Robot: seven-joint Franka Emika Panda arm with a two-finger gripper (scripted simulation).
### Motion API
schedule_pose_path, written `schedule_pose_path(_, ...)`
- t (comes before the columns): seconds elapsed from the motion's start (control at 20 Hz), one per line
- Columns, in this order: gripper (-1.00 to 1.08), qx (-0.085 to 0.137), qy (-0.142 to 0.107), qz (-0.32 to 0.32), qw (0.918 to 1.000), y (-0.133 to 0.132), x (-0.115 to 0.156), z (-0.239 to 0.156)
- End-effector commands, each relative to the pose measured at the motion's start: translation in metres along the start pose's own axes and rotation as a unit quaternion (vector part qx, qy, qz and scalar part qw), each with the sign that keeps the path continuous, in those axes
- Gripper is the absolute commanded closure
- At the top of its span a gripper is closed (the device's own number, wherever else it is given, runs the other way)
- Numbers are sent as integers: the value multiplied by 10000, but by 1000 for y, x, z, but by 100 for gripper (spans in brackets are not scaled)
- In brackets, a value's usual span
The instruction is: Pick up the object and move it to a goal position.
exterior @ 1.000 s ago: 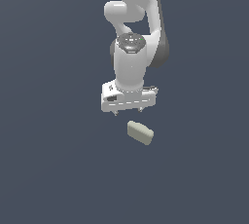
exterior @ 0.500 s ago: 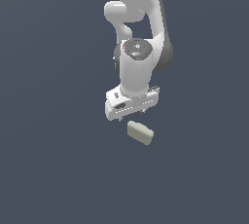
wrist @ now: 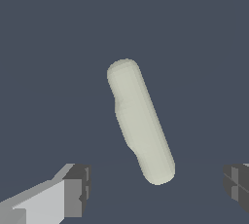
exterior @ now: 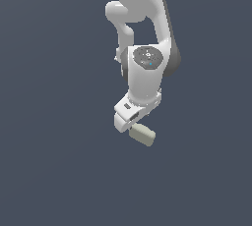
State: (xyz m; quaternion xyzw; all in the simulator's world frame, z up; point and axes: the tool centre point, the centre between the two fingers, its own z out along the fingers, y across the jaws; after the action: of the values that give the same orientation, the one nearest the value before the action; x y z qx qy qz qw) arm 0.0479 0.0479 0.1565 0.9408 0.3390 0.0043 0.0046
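Exterior view: the white Franka arm (exterior: 146,68) descends from the upper edge of the picture over a plain dark grey-blue ground (exterior: 54,171), its wrist bent downward. The gripper (exterior: 132,123) sits at the arm's lower end, directly above and just beside the object (exterior: 142,134), a small pale beige-green rounded block lying on the ground. From this angle the block's near end emerges from under the gripper body toward the exterior view's right, and whether any part of the gripper touches it cannot be told. Wrist view: the object (wrist: 139,123) appears as an elongated bar with rounded ends, lying obliquely across the line that joins the two fingers. One grey finger pad (wrist: 77,190) on its pale mount shows at one side of the picture and the other pad (wrist: 237,183) at the opposite edge. The jaws stand spread wide, well apart from each other, with the block's nearer end lying between them and clear space on both sides. Neither pad meets the block, and nothing is held.
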Motion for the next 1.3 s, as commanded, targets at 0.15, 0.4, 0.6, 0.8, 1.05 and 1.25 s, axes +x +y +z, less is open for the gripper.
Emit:
schedule_pose_path(0.15, -92, 25, -13, -800, 9968, -3, 12, 5)
schedule_pose_path(0.4, -92, 43, -16, -1321, 9912, -5, 19, 8)
schedule_pose_path(0.6, -92, 54, -15, -1596, 9872, -6, 23, 10)
schedule_pose_path(0.8, -92, 59, -15, -1748, 9846, -6, 26, 11)
schedule_pose_path(1.05, -92, 61, -15, -1758, 9844, -6, 26, 11)
schedule_pose_path(1.25, -92, 61, -15, -1762, 9843, -6, 25, 21)
